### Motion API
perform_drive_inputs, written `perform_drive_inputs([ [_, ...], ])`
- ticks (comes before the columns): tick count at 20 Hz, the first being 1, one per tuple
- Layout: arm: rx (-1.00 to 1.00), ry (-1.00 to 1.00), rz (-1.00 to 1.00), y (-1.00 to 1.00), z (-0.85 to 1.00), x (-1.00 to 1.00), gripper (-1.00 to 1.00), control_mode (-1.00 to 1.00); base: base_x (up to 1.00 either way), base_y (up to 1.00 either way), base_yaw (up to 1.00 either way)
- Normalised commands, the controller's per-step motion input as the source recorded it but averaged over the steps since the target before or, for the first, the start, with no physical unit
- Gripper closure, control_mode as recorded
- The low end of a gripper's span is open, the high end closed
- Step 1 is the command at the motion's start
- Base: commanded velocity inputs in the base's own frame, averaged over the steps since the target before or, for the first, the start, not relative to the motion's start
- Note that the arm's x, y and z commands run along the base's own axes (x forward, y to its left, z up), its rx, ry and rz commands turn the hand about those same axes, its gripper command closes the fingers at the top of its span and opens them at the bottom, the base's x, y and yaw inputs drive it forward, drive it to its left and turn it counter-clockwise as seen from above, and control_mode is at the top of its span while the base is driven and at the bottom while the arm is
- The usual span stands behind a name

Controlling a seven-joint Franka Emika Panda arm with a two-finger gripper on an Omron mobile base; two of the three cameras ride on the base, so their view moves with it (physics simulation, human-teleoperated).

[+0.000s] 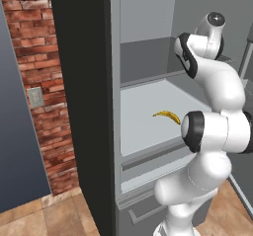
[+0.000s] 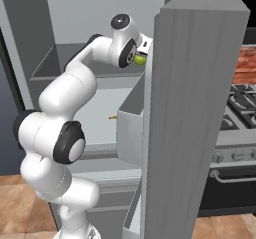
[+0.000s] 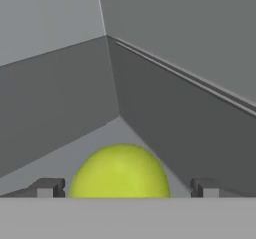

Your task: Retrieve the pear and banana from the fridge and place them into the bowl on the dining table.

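Pear (image 3: 120, 172) sits nearest hand camera, on upper fridge (image 1: 84, 106) shelf near back corner, between two dark fingertips (image 3: 47, 188). Gripper (image 3: 125, 193) spread wide, not yet pinching fruit, fingertips apart from its sides. Step in hand: reach for pear, first of two fruits. Next move likely needs short advance, then squeeze on round, smooth body; slip possible. Banana (image 1: 167, 116) lies one shelf below pear. Pear's lower half cut off in hand view; in right base view open door hides part of fridge interior.
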Motion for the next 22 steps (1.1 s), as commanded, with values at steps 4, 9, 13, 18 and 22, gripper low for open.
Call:
perform_drive_inputs([
  [4,0.00,0.01,0.00,-0.06,-0.15,0.03,-1.00,-1.00,0.00,0.00,0.00],
  [9,0.00,0.04,0.00,0.00,-0.23,0.04,-1.00,-1.00,0.00,0.00,0.00],
  [13,0.00,0.05,0.00,0.00,-0.32,0.13,-1.00,-1.00,0.00,0.00,0.00],
  [18,0.00,0.02,0.00,0.00,-0.28,0.21,-1.00,-1.00,0.00,0.00,0.00],
  [22,0.00,0.00,0.00,0.00,-0.06,0.20,1.00,-1.00,0.00,0.00,0.00],
])
